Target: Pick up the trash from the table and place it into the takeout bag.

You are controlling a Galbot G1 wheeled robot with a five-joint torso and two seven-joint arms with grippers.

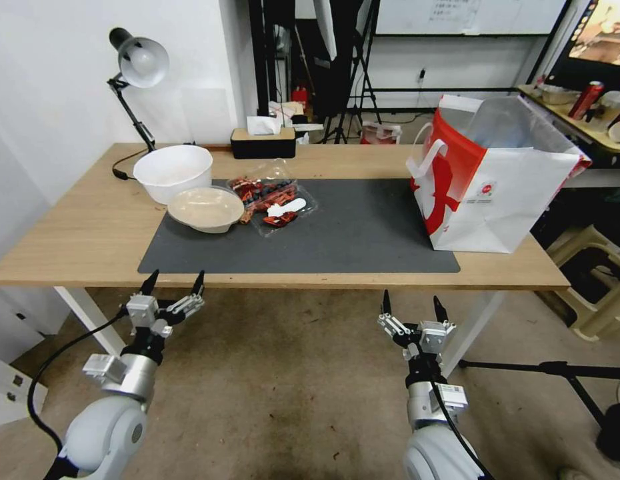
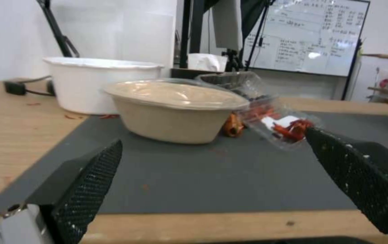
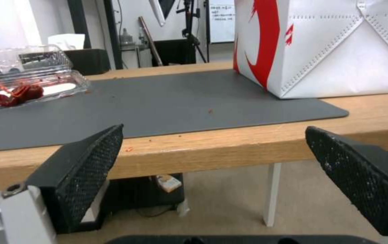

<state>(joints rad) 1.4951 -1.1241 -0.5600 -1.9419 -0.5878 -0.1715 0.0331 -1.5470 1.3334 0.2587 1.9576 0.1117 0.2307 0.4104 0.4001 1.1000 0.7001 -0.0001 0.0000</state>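
Left tool (image 1: 173, 283): fingers apart, empty, below the bench's near edge.
Right tool (image 1: 411, 305): fingers apart, empty, below the near edge.
Bench (image 1: 77, 227): three trash containers near its left end.
Beige bowl (image 1: 205, 208): lidded, contents unclear.
White bowl (image 1: 173, 171): behind it.
Clear clamshell (image 1: 273, 197): red scraps, white spoon.
Takeout bag (image 1: 497, 187): one, upright at right end, open, clear liner; logo unreadable.

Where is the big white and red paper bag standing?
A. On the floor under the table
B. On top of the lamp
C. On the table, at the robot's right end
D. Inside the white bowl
C. The bag stands upright on the table, at the robot's right end, partly on the dark mat, far from the bowls.
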